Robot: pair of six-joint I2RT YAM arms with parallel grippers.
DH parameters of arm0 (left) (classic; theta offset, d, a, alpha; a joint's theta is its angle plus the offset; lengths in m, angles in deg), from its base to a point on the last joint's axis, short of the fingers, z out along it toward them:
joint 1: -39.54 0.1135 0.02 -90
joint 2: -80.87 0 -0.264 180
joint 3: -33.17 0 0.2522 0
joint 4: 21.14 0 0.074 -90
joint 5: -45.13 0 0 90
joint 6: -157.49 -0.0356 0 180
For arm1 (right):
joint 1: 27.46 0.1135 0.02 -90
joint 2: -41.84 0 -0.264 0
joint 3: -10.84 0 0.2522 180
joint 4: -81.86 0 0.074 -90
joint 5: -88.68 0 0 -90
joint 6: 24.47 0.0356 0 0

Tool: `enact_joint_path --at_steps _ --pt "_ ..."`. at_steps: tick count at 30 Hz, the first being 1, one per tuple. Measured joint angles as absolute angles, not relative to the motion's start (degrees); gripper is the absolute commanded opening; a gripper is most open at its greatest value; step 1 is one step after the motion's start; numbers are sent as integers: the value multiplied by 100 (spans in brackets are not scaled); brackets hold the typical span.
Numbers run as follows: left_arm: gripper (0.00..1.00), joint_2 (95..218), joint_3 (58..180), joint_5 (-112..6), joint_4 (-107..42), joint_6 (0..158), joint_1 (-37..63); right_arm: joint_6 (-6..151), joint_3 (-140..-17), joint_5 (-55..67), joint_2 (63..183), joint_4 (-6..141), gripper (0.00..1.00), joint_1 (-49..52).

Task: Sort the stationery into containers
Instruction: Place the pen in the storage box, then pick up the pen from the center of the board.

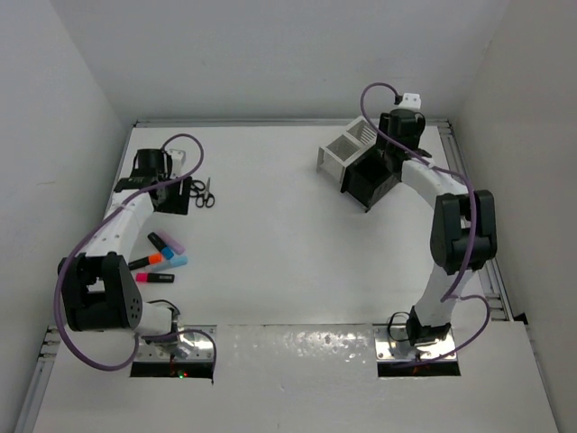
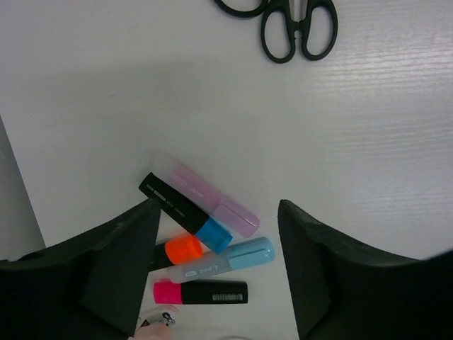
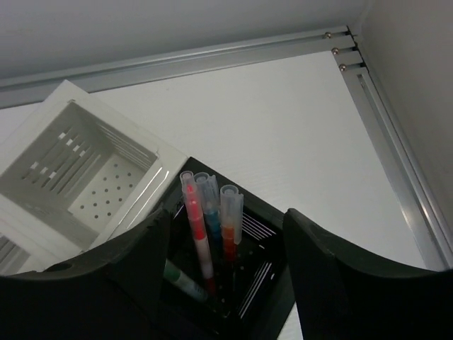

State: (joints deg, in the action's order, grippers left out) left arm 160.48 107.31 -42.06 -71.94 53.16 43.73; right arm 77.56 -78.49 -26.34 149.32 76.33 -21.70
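Several highlighters (image 2: 212,200) lie in a loose heap on the white table: purple, blue-capped, orange (image 2: 177,249), light blue and pink (image 2: 202,291). My left gripper (image 2: 217,210) hangs open above them, touching none; it also shows in the top view (image 1: 176,200). Black-handled scissors (image 2: 298,28) (image 1: 204,193) lie further off, right of that gripper. My right gripper (image 3: 226,212) is open over the black container (image 3: 272,280), where thin pens (image 3: 199,227) stand upright and a green one leans. The white container (image 3: 85,170) beside it looks empty. Both containers (image 1: 361,162) sit at the back right.
A metal rail (image 3: 212,57) runs along the table's far edge and down its right side (image 3: 396,156), close to the containers. White walls enclose the table. A second pair of scissor handles (image 2: 241,7) shows at the top edge of the left wrist view.
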Motion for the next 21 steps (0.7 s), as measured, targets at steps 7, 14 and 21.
enact_joint_path --at_steps 7,14,21 --pt "24 16201 10766 -4359 -7240 5404 4827 7883 -7226 -2260 13542 7710 30 -1938" --pt "22 16593 11000 -5043 -7465 5430 5302 7918 -6415 -1875 12467 7956 30 -716" --pt "48 16647 11225 -5109 -7804 4877 5308 8110 -5969 -1543 12416 7498 45 -76"
